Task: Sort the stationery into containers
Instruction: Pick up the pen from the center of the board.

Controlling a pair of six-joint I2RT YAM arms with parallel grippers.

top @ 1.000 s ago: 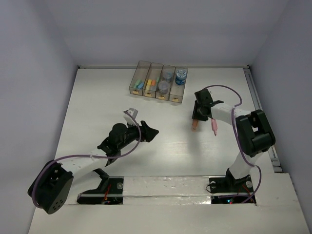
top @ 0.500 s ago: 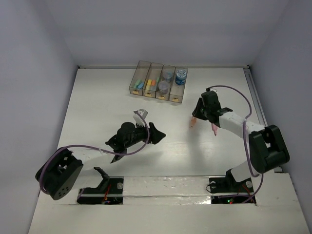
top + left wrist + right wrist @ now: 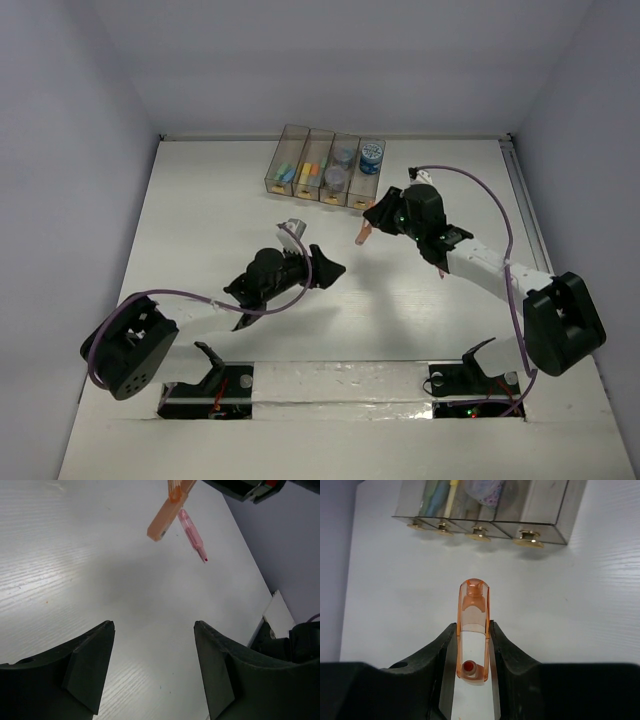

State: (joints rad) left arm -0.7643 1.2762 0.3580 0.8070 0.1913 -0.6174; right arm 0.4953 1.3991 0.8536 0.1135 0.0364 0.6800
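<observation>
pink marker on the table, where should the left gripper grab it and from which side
Take the pink marker at mid-barrel, coming straight down with the jaws across its narrow width. It lies flat on the table, slim and long, with bare surface on both sides. The left gripper stands open and empty; the right gripper is shut on the orange marker.

The white, wood-grained table (image 3: 220,200) carried four narrow smoky bins (image 3: 362,195), which stood side by side in a row near its far edge with their gold-knobbed ends toward the near side. A pink marker (image 3: 191,535) lay flat on the bare surface right of centre, well apart from the bins.
</observation>
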